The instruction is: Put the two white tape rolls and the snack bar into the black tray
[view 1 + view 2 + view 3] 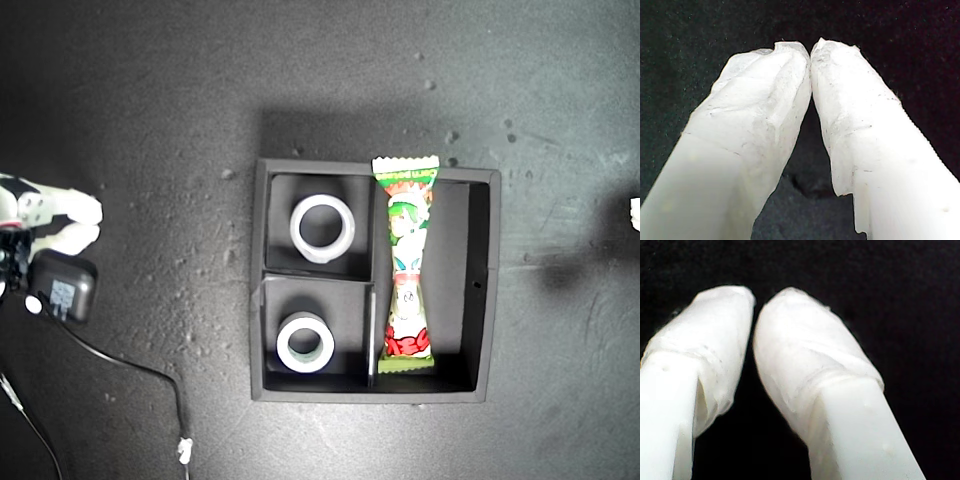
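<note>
At the exterior view's left edge an arm point(45, 215) with white parts sits folded beside a black box-shaped unit point(62, 285), its thin cable point(140, 370) trailing across the dark worktop point(150, 120); the wrist views do not settle which arm it is. A broad strip of bare worktop separates it from the black tray point(482, 290).

Inside the tray, the upper small compartment in the exterior view holds the plain white tape roll point(322, 226), lying flat and close to its walls. The lower small compartment holds the greenish-cored tape roll point(305, 342), also flat, with a little room around it. In the long compartment the snack bar point(407, 265) lies lengthwise along the divider, its top crimped end resting over the tray's far rim, with open black floor on its other side. Right of the tray the worktop is open up to a small white bit point(635, 213) at the exterior view's right edge.

My first claw point(810, 52) has its tips pressed together, gripping nothing, over dark worktop. My second claw point(754, 305) is nearly together, a thin gap showing, also empty.
</note>
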Available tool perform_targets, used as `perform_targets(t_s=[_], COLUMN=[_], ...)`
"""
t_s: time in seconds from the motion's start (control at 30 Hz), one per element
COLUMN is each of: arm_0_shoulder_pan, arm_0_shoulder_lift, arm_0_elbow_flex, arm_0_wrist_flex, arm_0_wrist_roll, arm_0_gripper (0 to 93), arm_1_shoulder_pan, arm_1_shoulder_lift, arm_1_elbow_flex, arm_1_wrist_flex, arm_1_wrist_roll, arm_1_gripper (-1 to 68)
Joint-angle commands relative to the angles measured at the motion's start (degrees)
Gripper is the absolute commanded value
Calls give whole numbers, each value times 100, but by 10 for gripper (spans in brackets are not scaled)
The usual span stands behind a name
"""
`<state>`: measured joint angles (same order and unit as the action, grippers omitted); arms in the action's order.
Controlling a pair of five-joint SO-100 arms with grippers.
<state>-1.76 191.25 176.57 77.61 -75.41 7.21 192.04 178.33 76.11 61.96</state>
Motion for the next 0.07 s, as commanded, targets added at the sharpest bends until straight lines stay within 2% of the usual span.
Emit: perform_targets(t_s=[0.0,0.03], arm_0_shoulder_pan=[0,0], arm_0_shoulder_lift=[281,281], arm_0_elbow_flex=[325,325], arm_0_wrist_flex=[229,229], arm_0_wrist_roll=[-44,-44], arm_0_gripper=[2,2], arm_1_shoulder_pan=[-44,-44], arm_1_shoulder_lift=[0,0], arm_1_elbow_flex=[70,70], arm_1_wrist_flex=[70,70], arm_1_wrist_roll=[-53,-53], arm_1_gripper=[0,0])
